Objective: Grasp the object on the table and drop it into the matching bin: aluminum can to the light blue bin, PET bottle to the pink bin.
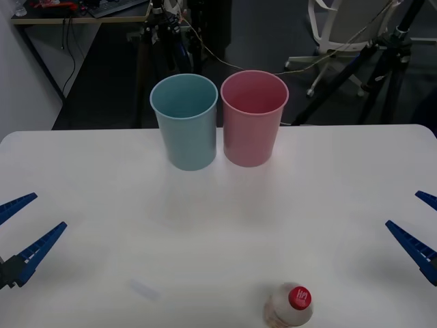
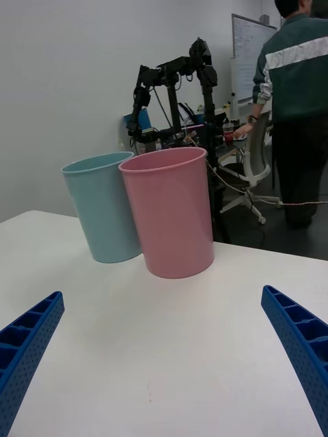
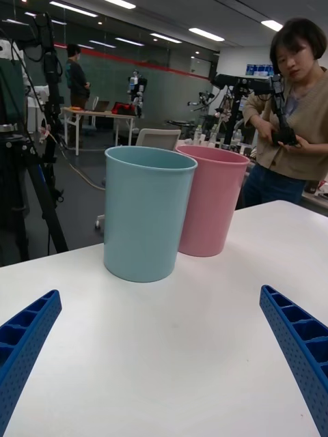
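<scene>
A small clear PET bottle (image 1: 290, 307) with a red cap stands upright near the front edge of the white table (image 1: 341, 178), right of centre. Side by side at the back stand the light blue bin (image 1: 185, 123) and, to its right, the pink bin (image 1: 253, 119). Both bins also appear in the right wrist view, light blue bin (image 2: 102, 208) and pink bin (image 2: 171, 212), and in the left wrist view, light blue bin (image 3: 145, 213) and pink bin (image 3: 213, 201). My left gripper (image 1: 20, 229) hangs open at the table's left edge. My right gripper (image 1: 420, 225) is open at the right edge. Both are far from the bottle.
Tripods, cables and an office chair (image 1: 341, 27) stand on the dark floor behind the table. A faint clear scrap (image 1: 145, 289) lies on the tabletop left of the bottle. Wide bare tabletop lies between the bins and the bottle.
</scene>
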Robot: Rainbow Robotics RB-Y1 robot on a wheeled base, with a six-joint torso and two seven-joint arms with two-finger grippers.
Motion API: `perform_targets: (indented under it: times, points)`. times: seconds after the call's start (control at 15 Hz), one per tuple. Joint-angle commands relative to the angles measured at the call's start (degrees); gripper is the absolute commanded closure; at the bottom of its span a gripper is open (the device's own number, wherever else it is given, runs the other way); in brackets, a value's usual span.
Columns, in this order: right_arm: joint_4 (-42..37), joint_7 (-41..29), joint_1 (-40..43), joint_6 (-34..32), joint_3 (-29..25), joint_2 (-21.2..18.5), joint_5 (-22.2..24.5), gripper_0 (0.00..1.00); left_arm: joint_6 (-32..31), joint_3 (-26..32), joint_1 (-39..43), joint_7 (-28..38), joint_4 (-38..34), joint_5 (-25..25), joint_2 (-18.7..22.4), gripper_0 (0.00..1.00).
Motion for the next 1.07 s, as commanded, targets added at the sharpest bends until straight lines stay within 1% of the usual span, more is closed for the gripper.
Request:
perform_targets:
  times: [0.07, 0.2, 0.47, 0.6, 0.67, 0.73, 0.8, 0.93, 1.07]
  points:
    - [0.00, 0.00, 0.00, 0.00, 0.00, 0.00, 0.00, 0.00, 0.00, 0.00, 0.00, 0.00, 0.00, 0.00, 0.00, 0.00]
    - [1.93, 0.09, -0.31, -1.10, -1.73, 0.15, -0.07, 0.00, 0.00, 0.00, 0.00, 0.00, 0.00, 0.00, 0.00, 0.00]
    - [2.01, 0.62, 0.30, -1.63, -1.38, -0.38, -0.16, 0.00, 0.00, 0.00, 0.00, 0.00, 0.00, 0.00, 0.00, 0.00]
    - [2.01, 1.93, 1.71, -2.16, -0.59, -0.47, -0.95, 0.00, 0.00, 0.00, 0.00, 0.00, 0.00, 0.00, 0.00, 0.00]
    - [2.01, 5.71, 2.50, -2.77, 0.20, -0.73, -1.30, 0.00, 0.00, 0.00, 0.00, 0.00, 0.00, 0.00, 0.00, 0.00]
    - [2.01, 8.00, 3.12, -3.30, 0.82, -0.99, -1.74, 0.00, 0.00, 0.00, 0.00, 0.00, 0.00, 0.00, 0.00, 0.00]
    - [2.01, 11.51, 3.91, -4.79, 1.43, -1.35, -2.36, 0.00, 0.00, 0.00, 0.00, 0.00, 0.00, 0.00, 0.00, 0.00]
    - [2.01, 16.35, 4.79, -7.26, 2.23, -2.23, -3.06, 0.00, 0.00, 0.00, 0.00, 0.00, 0.00, 0.00, 0.00, 0.00]
    - [2.10, 21.27, 6.98, -8.13, 5.39, -4.86, -5.87, 0.00, 0.00, 0.00, 0.00, 0.00, 0.00, 0.00, 0.00, 0.00]
